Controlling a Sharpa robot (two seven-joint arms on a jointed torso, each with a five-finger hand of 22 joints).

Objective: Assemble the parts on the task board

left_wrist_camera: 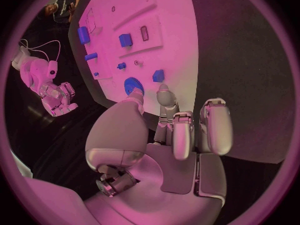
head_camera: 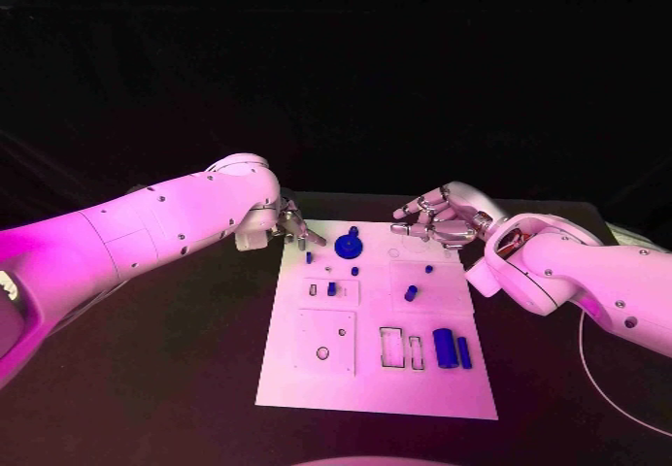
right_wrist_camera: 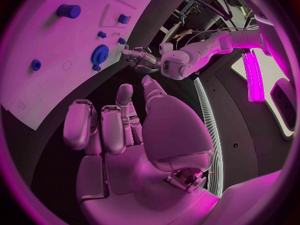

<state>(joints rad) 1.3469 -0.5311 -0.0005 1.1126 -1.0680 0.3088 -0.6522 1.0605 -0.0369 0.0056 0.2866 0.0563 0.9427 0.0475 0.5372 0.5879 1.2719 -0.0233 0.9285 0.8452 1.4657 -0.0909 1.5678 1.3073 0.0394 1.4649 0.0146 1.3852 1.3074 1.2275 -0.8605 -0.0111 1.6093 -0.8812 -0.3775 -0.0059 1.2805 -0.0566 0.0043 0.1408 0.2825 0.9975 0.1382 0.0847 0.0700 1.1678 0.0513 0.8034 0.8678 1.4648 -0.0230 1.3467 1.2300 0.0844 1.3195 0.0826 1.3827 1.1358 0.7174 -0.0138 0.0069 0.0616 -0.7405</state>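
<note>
Head view: the task board (head_camera: 376,388) is laid mid-table. Beside its far left corner the left hand (head_camera: 290,227) is held, beside its far right corner the right hand (head_camera: 440,220); both are empty, fingers loosely curled and apart. A blue gear (head_camera: 349,246) and smaller blue parts (head_camera: 451,347) are spread on the board.

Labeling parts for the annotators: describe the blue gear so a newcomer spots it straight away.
Start at the white board in the middle of the black table and go to its far end, between the two hands. The gear lies there, nearer the left hand. It is the one round, toothed disc; the other blue pieces are small pegs or blocks.
</note>
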